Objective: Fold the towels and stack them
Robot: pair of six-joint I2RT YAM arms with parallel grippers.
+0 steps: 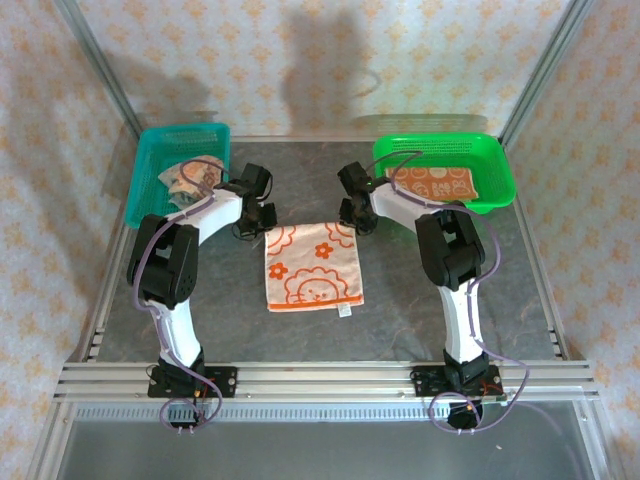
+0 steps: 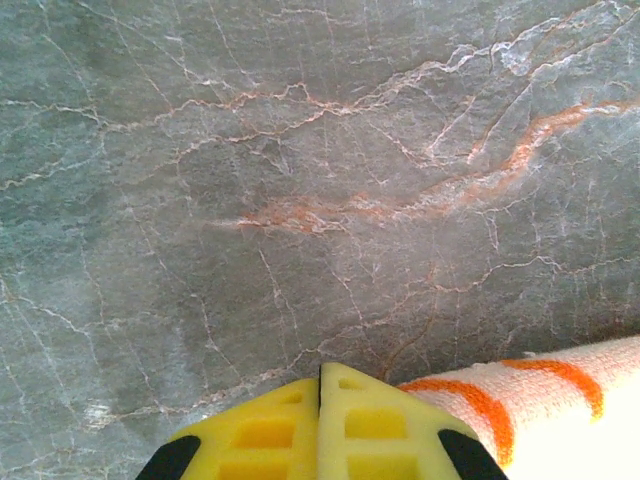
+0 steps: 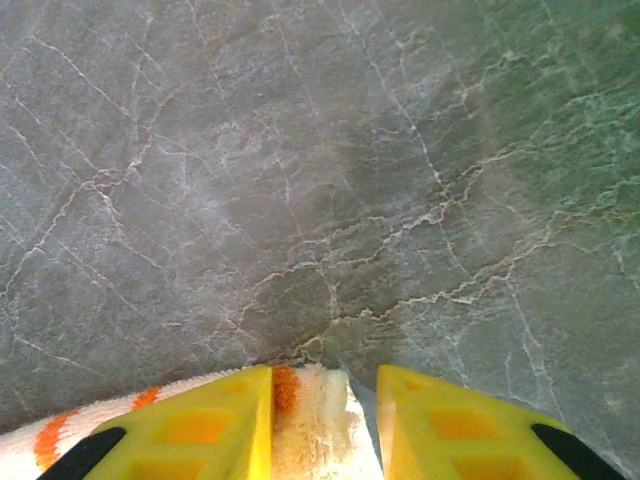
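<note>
1. Lying flat and opened out, the spread towel (image 1: 313,265) sits at the middle of the grey marbled table (image 1: 520,300), between the two arms. It is cream with orange flowers and a lion face, and a small tag shows on its near edge.
2. The left gripper (image 2: 320,385) hangs at the far left corner of this towel. Its yellow fingers (image 2: 260,435) are pressed together with no gap and nothing between them. In the left wrist view the towel's orange-striped edge lies just beside them, on the right.
3. The right gripper (image 3: 323,375) is at the far right corner. Its jaws stand partly apart, and the towel's corner lies in the gap. The corner rests against the left-hand finger in that view and is clear of the other, so the cloth is not pinched.
4. A crumpled towel (image 1: 188,180) lies in the teal basket (image 1: 150,190) at the far left of the table.
5. A folded towel (image 1: 440,183), orange with cream figures, lies flat in the green basket (image 1: 495,175) at the far right.
6. Both baskets stand apart from the spread towel, each behind one arm.
</note>
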